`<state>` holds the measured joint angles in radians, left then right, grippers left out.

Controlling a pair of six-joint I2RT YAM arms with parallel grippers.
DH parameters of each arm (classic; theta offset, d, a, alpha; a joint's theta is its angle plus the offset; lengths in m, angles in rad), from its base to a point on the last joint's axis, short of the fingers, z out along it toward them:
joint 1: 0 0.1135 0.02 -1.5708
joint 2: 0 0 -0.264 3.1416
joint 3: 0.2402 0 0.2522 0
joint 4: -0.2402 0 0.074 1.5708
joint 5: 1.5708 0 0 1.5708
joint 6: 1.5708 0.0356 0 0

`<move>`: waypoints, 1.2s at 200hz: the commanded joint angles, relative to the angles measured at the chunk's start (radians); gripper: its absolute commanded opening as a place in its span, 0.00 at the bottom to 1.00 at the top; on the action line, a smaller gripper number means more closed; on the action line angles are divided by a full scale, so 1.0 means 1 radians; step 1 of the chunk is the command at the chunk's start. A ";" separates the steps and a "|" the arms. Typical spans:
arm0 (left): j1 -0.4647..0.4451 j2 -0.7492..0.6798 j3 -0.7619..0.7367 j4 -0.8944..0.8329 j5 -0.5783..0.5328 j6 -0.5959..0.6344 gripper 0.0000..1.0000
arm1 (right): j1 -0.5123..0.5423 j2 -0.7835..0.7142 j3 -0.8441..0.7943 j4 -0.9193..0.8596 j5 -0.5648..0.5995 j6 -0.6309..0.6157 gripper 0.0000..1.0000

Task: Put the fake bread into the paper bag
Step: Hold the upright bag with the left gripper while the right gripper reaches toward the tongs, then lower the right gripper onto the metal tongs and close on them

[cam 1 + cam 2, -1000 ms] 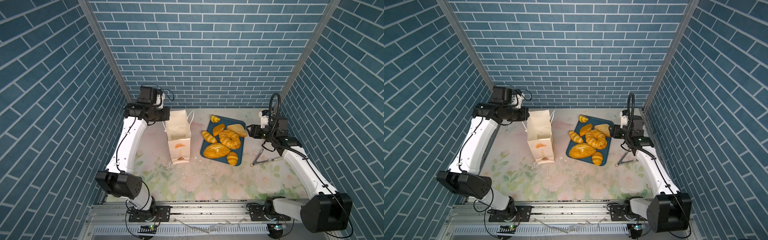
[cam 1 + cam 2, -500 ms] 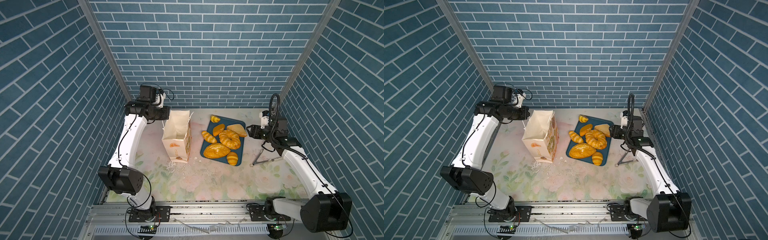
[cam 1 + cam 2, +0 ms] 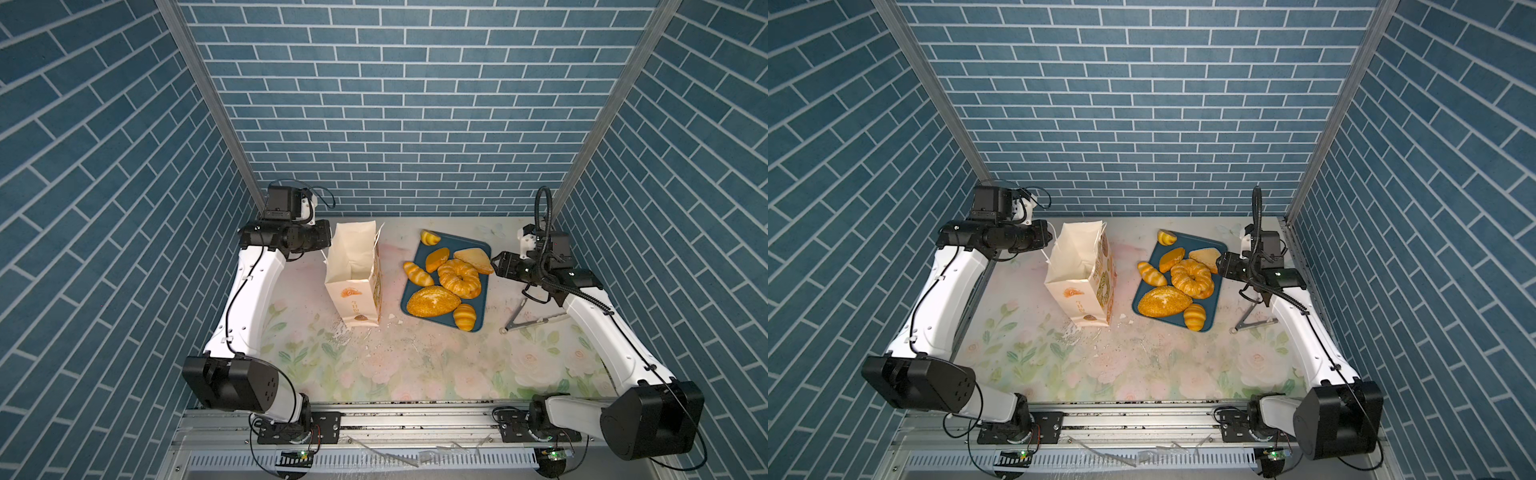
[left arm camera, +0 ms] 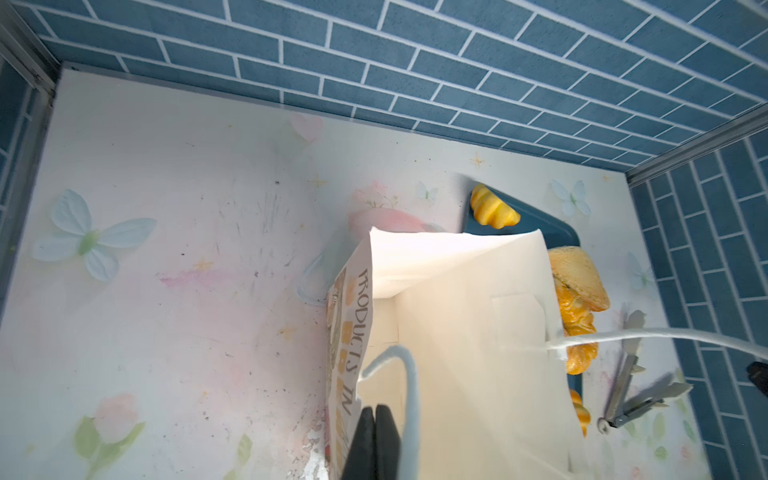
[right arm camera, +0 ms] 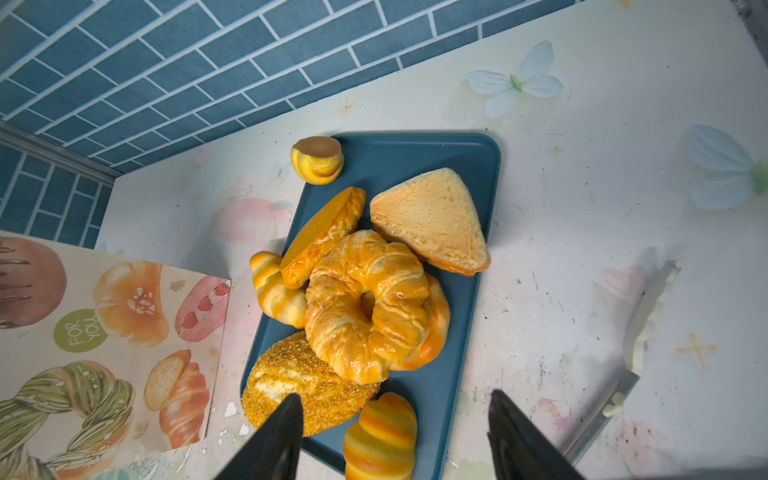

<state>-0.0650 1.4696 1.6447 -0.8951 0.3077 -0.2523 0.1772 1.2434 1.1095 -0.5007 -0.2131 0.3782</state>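
Observation:
The paper bag [image 3: 353,282] [image 3: 1077,270] stands open-mouthed on the table, left of the tray. My left gripper [image 3: 327,248] [image 4: 374,411] is shut just off the bag's [image 4: 457,332] rim, at a cord handle. The fake bread lies on the dark blue tray [image 3: 461,243] [image 5: 415,158]: an oval loaf [image 3: 432,301] [image 5: 299,382], a twisted ring [image 3: 459,278] [image 5: 365,307], a tan triangle [image 3: 473,259] [image 5: 428,220], striped rolls [image 3: 463,316] [image 5: 382,436] and a small croissant [image 3: 430,237] at the far corner. My right gripper [image 3: 494,264] [image 5: 395,397] hangs open and empty over the tray's right edge.
Metal tongs [image 3: 528,320] [image 5: 640,332] lie on the table right of the tray, under my right arm. One striped roll [image 3: 417,273] overhangs the tray's left edge toward the bag. White crumbs are scattered in front of the bag. Brick walls close in three sides.
The bag has tilted and turned a little in my left gripper's hold, and its printed side now faces the tray. My right jaws have widened slightly; that arm has dipped and turned a little.

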 commanded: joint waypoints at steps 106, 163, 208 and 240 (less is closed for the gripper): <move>0.054 -0.172 -0.229 0.153 0.072 -0.199 0.17 | 0.048 -0.008 0.058 -0.194 0.232 0.187 0.72; 0.054 -0.219 -0.178 0.141 0.037 -0.076 0.60 | 0.042 -0.022 0.045 -0.349 0.411 0.306 0.78; 0.054 -0.275 -0.188 0.132 -0.053 0.022 0.77 | -0.004 0.022 0.004 -0.444 0.441 0.463 0.81; 0.054 -0.318 -0.243 0.175 -0.057 0.019 0.82 | -0.061 0.070 -0.096 -0.367 0.376 0.630 0.81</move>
<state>-0.0151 1.1835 1.4368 -0.7486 0.2810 -0.2684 0.1448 1.2694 1.0847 -0.8715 0.1791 0.8089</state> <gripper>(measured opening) 0.813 0.813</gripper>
